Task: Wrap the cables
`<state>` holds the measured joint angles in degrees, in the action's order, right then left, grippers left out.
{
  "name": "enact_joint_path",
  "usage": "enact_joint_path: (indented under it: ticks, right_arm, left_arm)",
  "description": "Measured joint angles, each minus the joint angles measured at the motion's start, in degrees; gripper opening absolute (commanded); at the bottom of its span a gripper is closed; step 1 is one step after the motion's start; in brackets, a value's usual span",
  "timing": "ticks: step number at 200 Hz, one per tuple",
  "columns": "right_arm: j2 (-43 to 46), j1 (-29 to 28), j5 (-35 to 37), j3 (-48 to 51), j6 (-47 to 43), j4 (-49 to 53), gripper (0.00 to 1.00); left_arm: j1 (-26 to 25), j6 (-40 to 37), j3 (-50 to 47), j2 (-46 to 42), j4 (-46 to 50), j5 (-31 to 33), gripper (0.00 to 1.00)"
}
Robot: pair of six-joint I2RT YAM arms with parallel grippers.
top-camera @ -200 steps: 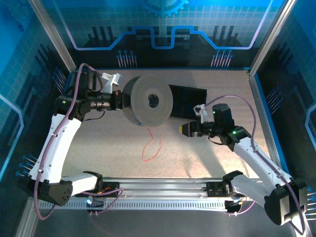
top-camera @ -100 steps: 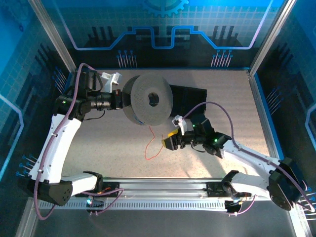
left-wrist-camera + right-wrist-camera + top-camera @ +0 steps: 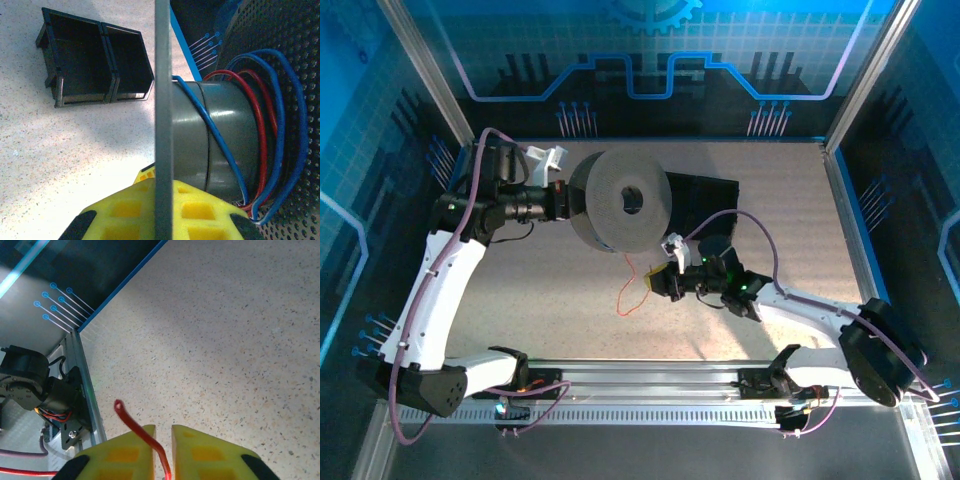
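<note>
My R gripper (image 3: 163,434) closing on red wire (image 3: 131,421) nr free end, short tip poking out. Wire thin, light, floppy, prob slippery; best held close to tip, kept taut. Slack hangs in air. Beyond: L gripper (image 3: 563,200) clamped on spool (image 3: 628,203); red + blue wire (image 3: 215,144) turns on hub (image 3: 190,160).
</note>
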<state>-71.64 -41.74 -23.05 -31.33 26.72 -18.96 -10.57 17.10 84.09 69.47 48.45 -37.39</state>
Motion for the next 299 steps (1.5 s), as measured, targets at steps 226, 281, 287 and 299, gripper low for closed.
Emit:
enact_joint_path:
  ticks: [226,281,287,299]
  right_arm:
    - [-8.72,29.62,27.02,-27.52,3.65,38.05,0.0]
    - [-15.87,32.7,29.27,-50.53,6.1,49.4,0.0]
    - [-16.39,32.65,28.52,-52.43,6.38,50.07,0.0]
    - [-17.38,32.39,26.95,-56.5,6.93,51.91,0.0]
  left_arm:
    - [-11.13,-3.96,-4.61,-5.84,7.06,9.77,0.0]
    - [-27.67,-3.13,-11.41,-7.26,7.56,26.8,0.0]
    - [-29.53,-2.62,-12.33,-7.17,6.91,29.11,0.0]
    - [-32.61,-1.9,-13.35,-6.45,5.55,33.24,0.0]
